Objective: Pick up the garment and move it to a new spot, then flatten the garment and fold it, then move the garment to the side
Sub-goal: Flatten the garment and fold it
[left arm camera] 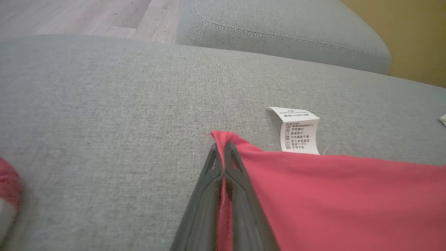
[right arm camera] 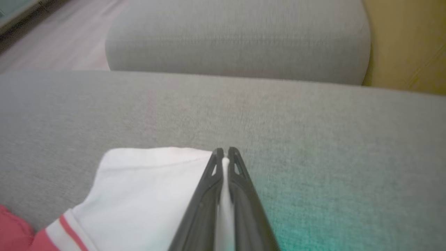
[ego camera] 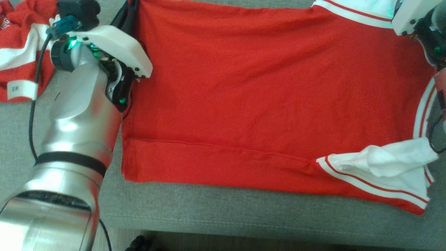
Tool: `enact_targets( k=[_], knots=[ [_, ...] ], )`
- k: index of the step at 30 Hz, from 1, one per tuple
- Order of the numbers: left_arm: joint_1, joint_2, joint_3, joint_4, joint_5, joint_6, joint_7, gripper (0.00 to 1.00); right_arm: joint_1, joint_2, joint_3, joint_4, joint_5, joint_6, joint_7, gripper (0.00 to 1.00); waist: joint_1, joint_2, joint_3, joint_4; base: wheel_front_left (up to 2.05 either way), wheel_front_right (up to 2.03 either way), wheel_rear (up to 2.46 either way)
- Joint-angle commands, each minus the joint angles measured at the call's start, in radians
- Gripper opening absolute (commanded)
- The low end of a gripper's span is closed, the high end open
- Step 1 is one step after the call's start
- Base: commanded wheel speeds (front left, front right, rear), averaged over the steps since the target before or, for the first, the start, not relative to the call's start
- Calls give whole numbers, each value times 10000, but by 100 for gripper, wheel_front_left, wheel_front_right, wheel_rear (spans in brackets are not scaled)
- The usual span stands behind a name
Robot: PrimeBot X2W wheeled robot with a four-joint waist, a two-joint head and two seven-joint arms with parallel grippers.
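The red shirt (ego camera: 264,87) lies spread out on the grey cushion (ego camera: 244,209), mostly flat. It lies sideways, with its white parts on the robot's right.

The left gripper (left arm camera: 223,144) is pinched tight on a red corner of the shirt, at the far edge. A little white care label (left arm camera: 299,130) sticks out just beside that corner. The right gripper (right arm camera: 225,151) is pinched tight too, and a thin bit of the far white sleeve (right arm camera: 150,188) is squeezed between its fingers. So each gripper holds one far corner.

I think the robot is getting ready to fold, or to give the shirt one more tug to make it flat. To do it well, both arms should lift together and go up the same amount. If one goes higher, the cloth will twist. The cloth between the two grippers should stay stretched but not yanked, because each pinch holds only a small bit of cloth and could slip off.

The near white sleeve (ego camera: 383,164) is bunched up and flipped over. I would want that smoothed out, or the fold will be lumpy there.

There is another red garment (ego camera: 21,52) lying off to the robot's left, close to its left arm. The arm should take care not to drag it along.
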Motion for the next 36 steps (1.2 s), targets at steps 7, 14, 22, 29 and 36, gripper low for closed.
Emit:
enact_targets(
  k=[7,14,22,29,36],
  knots=[
    [882,983,680,-1835,136,122,-121,0,742,-294,-7,-1424,537,-9,-1262,0,-1,0,-496,-216,0,0,0],
    [1951,1282,998,-3206,266,315,-122,0,1837,-404,-294,-2657,712,-9,-1796,0,-1,0,-1002,-397,0,0,0],
    [3380,1543,1162,-4270,212,528,-123,0,3977,-110,-826,-4520,653,-9,-2089,0,-1,0,-1460,-655,0,0,0],
    [5122,1835,1222,-5177,21,830,124,0,6789,683,-1361,-5945,495,-9,-2003,0,-1,0,-1850,-858,0,0,0],
    [6172,2034,1093,-5999,81,1098,308,0,8502,1461,-1809,-6655,289,-9,-2110,0,-1,0,-2018,-883,0,0,0]
  ],
)
